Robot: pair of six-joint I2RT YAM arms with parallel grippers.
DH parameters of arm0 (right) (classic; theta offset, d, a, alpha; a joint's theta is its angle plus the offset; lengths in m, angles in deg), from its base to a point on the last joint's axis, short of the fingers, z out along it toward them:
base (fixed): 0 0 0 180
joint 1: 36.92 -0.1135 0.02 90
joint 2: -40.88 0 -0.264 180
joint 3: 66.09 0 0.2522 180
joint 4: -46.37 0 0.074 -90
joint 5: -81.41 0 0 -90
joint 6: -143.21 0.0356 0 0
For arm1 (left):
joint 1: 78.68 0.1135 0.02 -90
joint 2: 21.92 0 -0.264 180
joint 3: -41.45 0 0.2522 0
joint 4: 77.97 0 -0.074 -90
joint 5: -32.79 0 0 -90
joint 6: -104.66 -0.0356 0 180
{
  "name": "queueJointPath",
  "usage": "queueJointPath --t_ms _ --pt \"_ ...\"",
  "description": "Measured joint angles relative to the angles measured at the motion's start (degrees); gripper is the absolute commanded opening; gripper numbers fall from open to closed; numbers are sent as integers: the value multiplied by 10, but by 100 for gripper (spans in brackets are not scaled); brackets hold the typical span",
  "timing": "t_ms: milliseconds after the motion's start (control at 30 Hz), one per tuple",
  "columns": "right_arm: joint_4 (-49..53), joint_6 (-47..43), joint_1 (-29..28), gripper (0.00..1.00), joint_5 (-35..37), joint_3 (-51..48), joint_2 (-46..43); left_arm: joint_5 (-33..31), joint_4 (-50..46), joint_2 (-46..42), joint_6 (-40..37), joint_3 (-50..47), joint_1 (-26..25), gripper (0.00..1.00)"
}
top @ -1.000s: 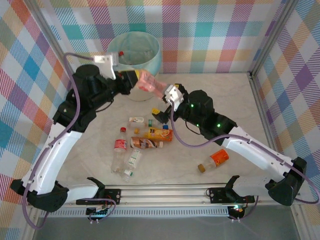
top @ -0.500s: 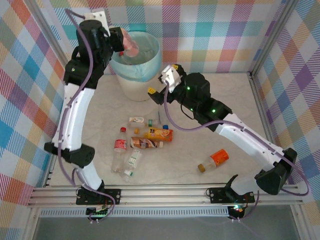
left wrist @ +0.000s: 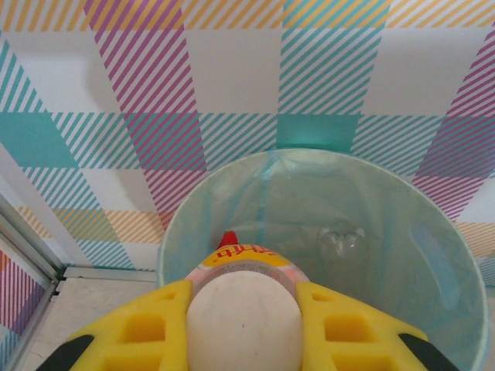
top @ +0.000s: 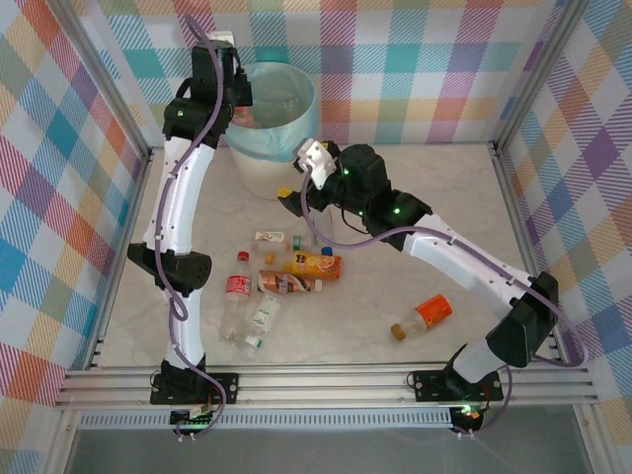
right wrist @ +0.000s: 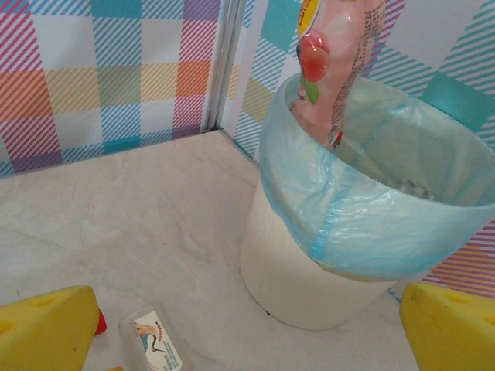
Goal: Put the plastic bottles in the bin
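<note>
We found loose bottles (top: 286, 281) strewn across the near bench (top: 444, 197), with one orange-labelled bottle (top: 428, 314) lying apart at the right. Beyond them, the right jaws hung spread wide and empty beside the bin (top: 259, 173). Farthest back, the left jaws clamped a pink bottle (right wrist: 339, 54) cap-up at the bin's mouth.

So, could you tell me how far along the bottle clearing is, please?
Done: something clear already lies in the bin, perhaps a bottle. In hand: the left gripper holds a pink bottle over it. Left: about seven bottles on the table; right gripper is open.
</note>
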Motion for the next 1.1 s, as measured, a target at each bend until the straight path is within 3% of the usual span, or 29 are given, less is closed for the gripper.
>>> queueJointPath --t_ms 300,833,1100 --pt "2 8 0 100 -10 1 8 10 7 45 -15 18 9 0" --pt "13 17 0 100 -13 1 14 119 -1 102 46 12 18 0" --pt "13 21 0 100 -16 0 14 136 2 139 54 12 23 0"
